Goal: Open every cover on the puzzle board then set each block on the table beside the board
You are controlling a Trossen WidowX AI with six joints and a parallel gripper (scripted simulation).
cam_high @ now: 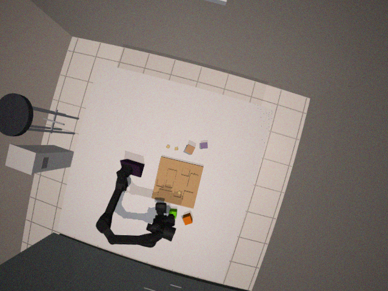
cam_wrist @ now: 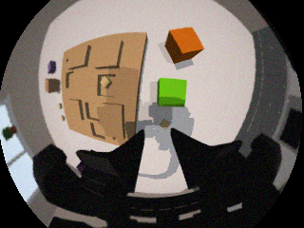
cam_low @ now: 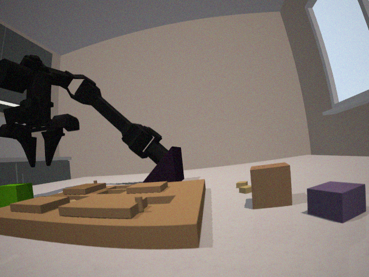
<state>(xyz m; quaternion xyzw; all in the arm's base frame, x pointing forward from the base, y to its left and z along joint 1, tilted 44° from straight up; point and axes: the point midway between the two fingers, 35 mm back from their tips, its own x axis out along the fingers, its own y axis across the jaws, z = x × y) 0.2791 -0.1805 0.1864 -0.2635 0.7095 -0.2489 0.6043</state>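
Observation:
The tan puzzle board (cam_high: pixel 197 170) (cam_low: pixel 149 236) (cam_wrist: pixel 139 45) lies flat, with raised covers and recesses. One cover (cam_low: pixel 97 207) has an upright knob at its end. A small yellowish piece (cam_high: pixel 179 193) (cam_wrist: pixel 105 83) sits at a square recess. Two small yellowish blocks lie on the table beyond the board, one (cam_high: pixel 168 146) (cam_low: pixel 241 184) near the other (cam_high: pixel 176 148) (cam_low: pixel 245 189). Another small tan block (cam_wrist: pixel 164 123) lies on the table beside the board, near the green cube. My gripper (cam_low: pixel 40 165) (cam_wrist: pixel 158 131) is partly open and empty, raised above the table beside the board. Some recess interiors are hidden.
A green cube (cam_high: pixel 173 213) (cam_low: pixel 16 192) (cam_wrist: pixel 172 91) and an orange cube (cam_high: pixel 187 219) (cam_wrist: pixel 184 44) stand beside the board on my gripper's side. A brown block (cam_high: pixel 189 149) (cam_low: pixel 271 186) and a purple block (cam_high: pixel 204 145) (cam_low: pixel 335 201) stand beyond the opposite edge.

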